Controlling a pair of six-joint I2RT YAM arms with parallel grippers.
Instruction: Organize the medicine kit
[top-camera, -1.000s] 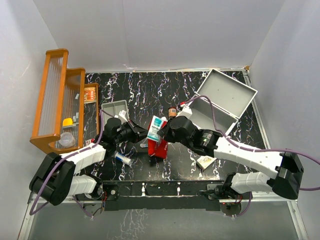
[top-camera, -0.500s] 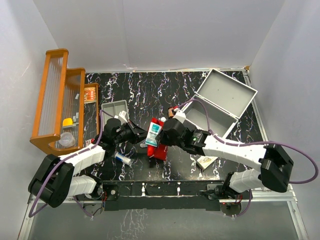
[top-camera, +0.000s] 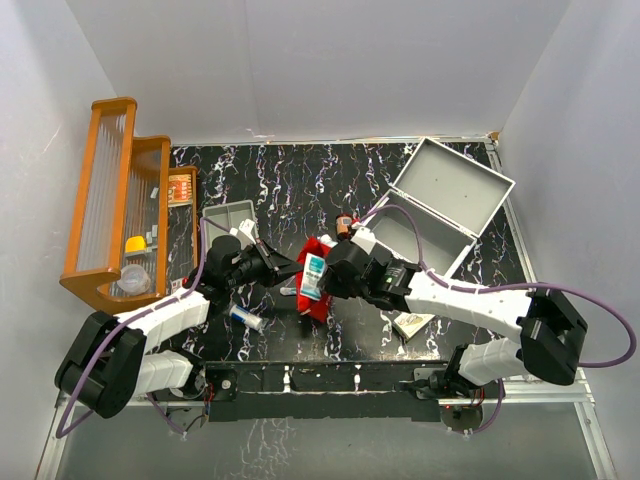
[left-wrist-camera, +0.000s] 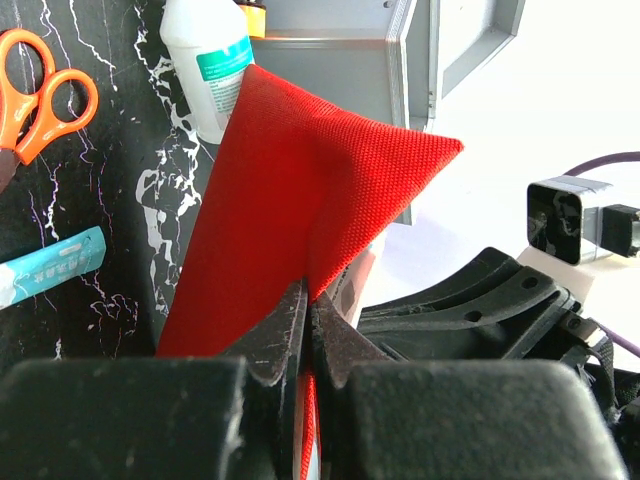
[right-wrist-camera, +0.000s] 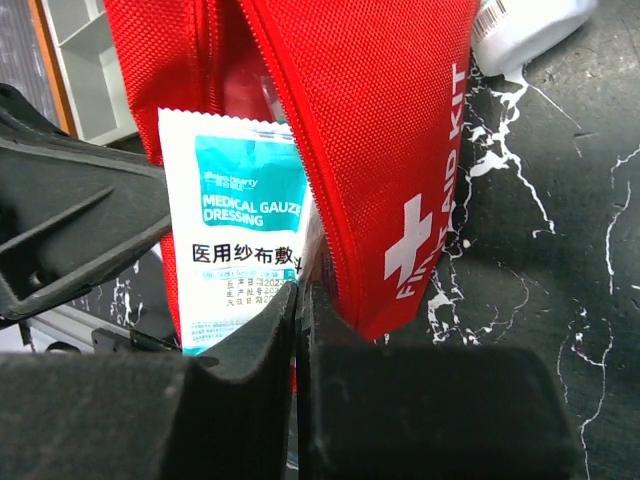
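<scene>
The left claw (left-wrist-camera: 308, 305) is clamped on a fold of the red pouch (left-wrist-camera: 300, 180), propping its mouth up. The right claw (right-wrist-camera: 297, 305) pinches a gauze packet (right-wrist-camera: 245, 225) at the open zip. A grey case sits lid-open at the far right of the tabletop (top-camera: 300, 170), apart from both. The packet's corner may snag on the zip and crumple. The thin fabric may also slip free, collapsing the pouch.
</scene>
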